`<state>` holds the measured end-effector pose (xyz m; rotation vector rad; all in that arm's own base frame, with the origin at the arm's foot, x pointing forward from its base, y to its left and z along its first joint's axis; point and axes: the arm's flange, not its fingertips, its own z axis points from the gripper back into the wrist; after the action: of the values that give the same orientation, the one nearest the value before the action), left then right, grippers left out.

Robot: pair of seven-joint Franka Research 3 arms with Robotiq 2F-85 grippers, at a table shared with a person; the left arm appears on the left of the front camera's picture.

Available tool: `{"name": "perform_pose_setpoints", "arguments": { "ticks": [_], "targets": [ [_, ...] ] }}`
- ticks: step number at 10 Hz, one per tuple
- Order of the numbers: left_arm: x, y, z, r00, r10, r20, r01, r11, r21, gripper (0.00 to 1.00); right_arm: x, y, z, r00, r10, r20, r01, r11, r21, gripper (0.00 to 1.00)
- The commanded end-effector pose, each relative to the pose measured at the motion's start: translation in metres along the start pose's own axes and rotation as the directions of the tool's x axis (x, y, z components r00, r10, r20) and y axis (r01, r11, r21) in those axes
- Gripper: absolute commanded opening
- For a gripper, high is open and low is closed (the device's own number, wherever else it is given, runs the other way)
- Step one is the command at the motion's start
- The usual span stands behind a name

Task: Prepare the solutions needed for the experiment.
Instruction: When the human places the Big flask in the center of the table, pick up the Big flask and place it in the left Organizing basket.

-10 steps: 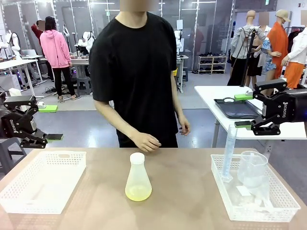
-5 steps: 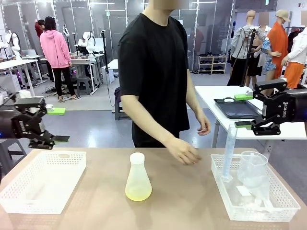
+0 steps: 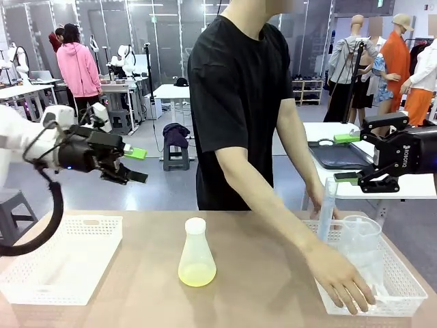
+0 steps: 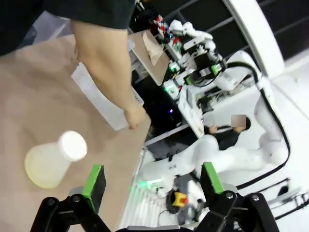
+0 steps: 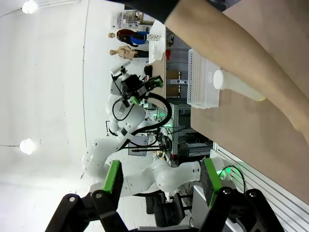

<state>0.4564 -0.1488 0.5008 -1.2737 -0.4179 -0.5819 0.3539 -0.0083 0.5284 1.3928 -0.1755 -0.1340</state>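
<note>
The solutions are a pale yellow liquid in a clear conical flask (image 3: pixel 196 258) with a white stopper, standing upright at the table's middle. The left wrist view shows the flask (image 4: pixel 49 163) lying low and left of my fingers; the right wrist view has the flask (image 5: pixel 240 87) far off beyond the person's forearm. My left gripper (image 3: pixel 134 165) hangs open above the table's left side, up and left of the flask. My left gripper (image 4: pixel 152 180) has nothing between its green pads. My right gripper (image 3: pixel 351 158) stays open high above the right basket, and my right gripper (image 5: pixel 161 176) is empty too.
A person in black leans across, one hand (image 3: pixel 341 280) inside the white basket (image 3: pixel 407 294) at right, which holds a tall graduated cylinder (image 3: pixel 326 210) and a clear beaker (image 3: pixel 360 236). Another white basket (image 3: pixel 65 258) sits at front left.
My left arm has swung to the right, toward the table's middle. The person has stepped right and reached a hand down into the right basket. The right arm has not moved.
</note>
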Motion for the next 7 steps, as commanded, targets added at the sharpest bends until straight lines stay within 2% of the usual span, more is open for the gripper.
{"name": "perform_pose_setpoints", "arguments": {
  "ticks": [1, 2, 3, 4, 5, 7],
  "targets": [
    [0.027, 0.024, -0.001, 0.985, -0.170, -0.031, 0.171, 0.984, 0.057, 1.00, 0.000, 0.001, 0.000, 1.000, 0.005, 0.001, -0.005, 1.000, 0.014, 0.81],
    [0.033, 0.033, 0.001, 0.964, -0.255, -0.078, 0.260, 0.964, 0.064, 1.00, 0.000, 0.001, 0.000, 1.000, 0.005, 0.001, -0.005, 1.000, 0.014, 0.81],
    [0.036, 0.038, 0.000, 0.951, -0.280, -0.132, 0.283, 0.959, 0.008, 1.00, 0.000, 0.001, 0.000, 1.000, 0.005, 0.001, -0.005, 1.000, 0.014, 0.81],
    [0.039, 0.044, -0.002, 0.952, -0.279, -0.128, 0.278, 0.960, -0.023, 1.00, 0.000, 0.001, 0.000, 1.000, 0.005, 0.001, -0.005, 1.000, 0.014, 0.81],
    [0.031, 0.032, 0.000, 0.970, -0.224, -0.098, 0.229, 0.973, 0.039, 1.00, 0.000, 0.001, 0.000, 1.000, 0.005, 0.001, -0.005, 1.000, 0.014, 0.81],
    [0.031, 0.032, 0.000, 0.970, -0.224, -0.098, 0.229, 0.973, 0.039, 1.00, 0.000, 0.001, 0.000, 1.000, 0.005, 0.001, -0.005, 1.000, 0.014, 0.81]
  ]
}}
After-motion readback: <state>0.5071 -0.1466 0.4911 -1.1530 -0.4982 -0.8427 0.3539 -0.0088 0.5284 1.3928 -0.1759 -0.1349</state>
